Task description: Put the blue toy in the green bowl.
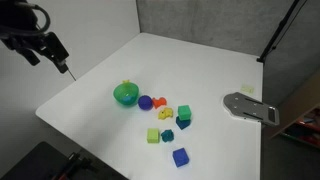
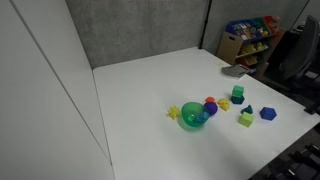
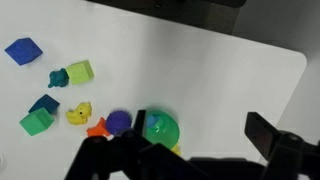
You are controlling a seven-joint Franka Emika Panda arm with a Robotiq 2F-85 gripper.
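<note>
Blue toy [image 3: 58,78]: a small dark teal animal figure lying on the white table [image 3: 220,80], just beside a yellow-green cube [image 3: 80,71]. In both exterior views it is too small for its shape to be read. The table is cut off at the frame edges in every view.

The gripper [image 1: 60,62] hangs above the far left corner of the table, well apart from the toys. In the wrist view its fingers [image 3: 100,160] are dark, blurred shapes set wide apart.

A flat grey object [image 1: 250,107] at the right table edge cannot be identified.

The green bowl [image 1: 124,94] stands left of the toy cluster, with a purple ball [image 1: 145,102] just beside it and other toys between it and the blue toy. It holds another blue toy.

A bright blue cube [image 1: 180,156] sits nearest, apart from the cluster.
</note>
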